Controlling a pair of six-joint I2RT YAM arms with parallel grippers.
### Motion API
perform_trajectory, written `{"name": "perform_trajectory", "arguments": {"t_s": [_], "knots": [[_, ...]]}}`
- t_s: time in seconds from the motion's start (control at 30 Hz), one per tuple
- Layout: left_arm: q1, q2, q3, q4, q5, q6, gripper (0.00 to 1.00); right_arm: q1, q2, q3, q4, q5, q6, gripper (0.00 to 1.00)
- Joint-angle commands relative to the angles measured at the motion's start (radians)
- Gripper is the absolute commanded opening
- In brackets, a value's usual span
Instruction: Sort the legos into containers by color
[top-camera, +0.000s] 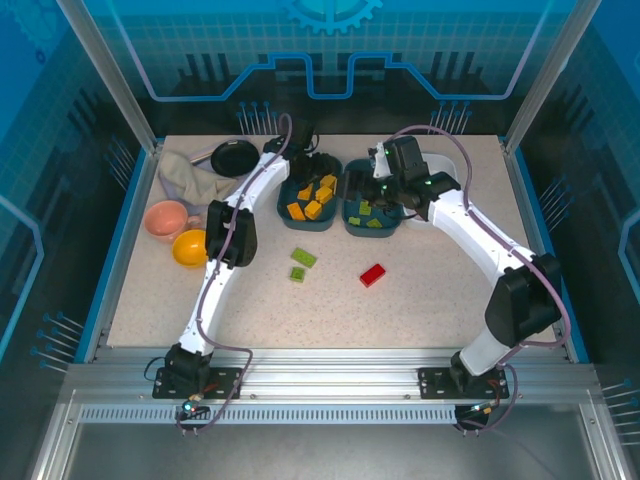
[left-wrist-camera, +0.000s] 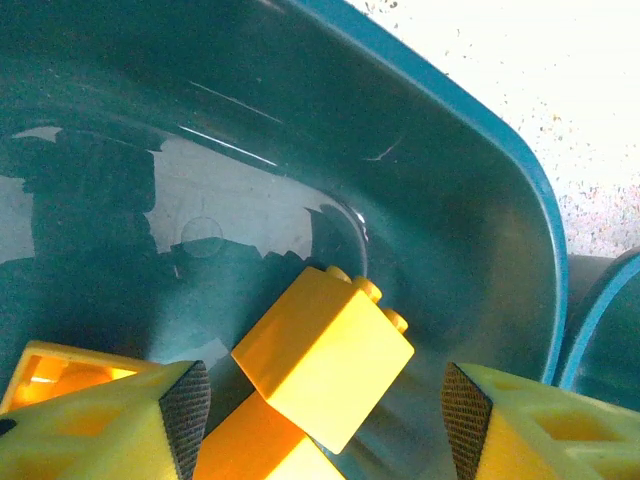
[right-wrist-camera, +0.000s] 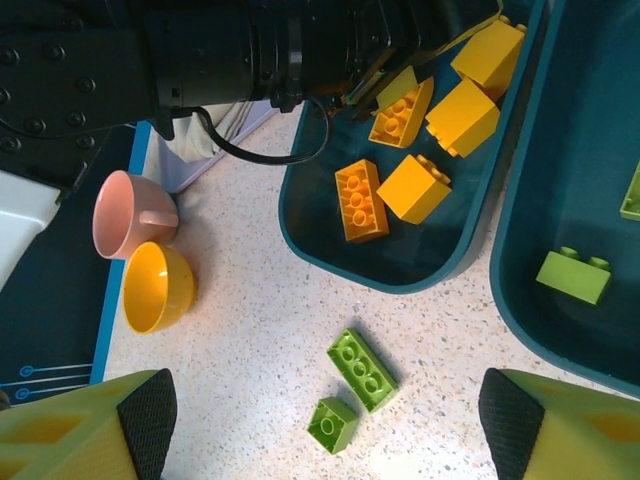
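Left wrist view, left tool (left-wrist-camera: 325, 410) spread above yellow brick (left-wrist-camera: 325, 358), lower brick (left-wrist-camera: 255, 445) cut off, right tool (right-wrist-camera: 327, 420) spread.

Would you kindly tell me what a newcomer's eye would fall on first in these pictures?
Most striking are the orange-yellow bricks piled in the left teal tray, with the left tool open right above them. Next, on the pale table, two green bricks and one red brick lie loose, outside any tray.

Glossy plastic teal tray (left-wrist-camera: 470, 200); smooth yellow brick (left-wrist-camera: 325, 355); speckled matt tabletop (top-camera: 420, 300).
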Motion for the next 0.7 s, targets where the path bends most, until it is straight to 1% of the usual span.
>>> {"name": "perform_trajectory", "arguments": {"t_s": [0.0, 0.1, 0.17, 0.23, 0.33, 0.37, 0.43, 0.53, 0.67], "knots": [[-0.014, -0.152, -0.019, -0.028, -0.006, -0.005, 0.67, 0.011, -0.049, -0.030, -0.065, 0.053, -0.060, 0.81], [-0.026, -0.260, -0.060, -0.059, -0.037, -0.006, 0.68, 0.045, -0.059, -0.029, -0.127, 0.133, -0.122, 0.80], [-0.027, -0.355, -0.138, -0.059, -0.050, -0.020, 0.69, 0.071, -0.061, -0.026, -0.158, 0.174, -0.160, 0.79], [-0.026, -0.472, -0.261, -0.034, -0.060, -0.038, 0.72, 0.099, -0.061, -0.021, -0.187, 0.213, -0.199, 0.79], [-0.026, -0.659, -0.483, 0.005, -0.063, -0.077, 0.75, 0.131, -0.058, -0.015, -0.262, 0.289, -0.244, 0.78], [-0.029, -0.728, -0.581, 0.029, -0.053, -0.094, 0.75, 0.136, -0.059, -0.020, -0.293, 0.315, -0.242, 0.77], [-0.038, -0.862, -0.764, 0.067, -0.049, -0.118, 0.77, 0.137, -0.056, -0.036, -0.366, 0.362, -0.202, 0.77], [-0.061, -1.055, -1.032, 0.111, -0.041, -0.132, 0.80, 0.141, -0.074, -0.099, -0.418, 0.379, -0.066, 0.79], [-0.115, -1.266, -1.350, 0.168, 0.021, -0.128, 0.81, 0.143, -0.120, -0.271, -0.313, 0.343, 0.171, 0.82]]}}
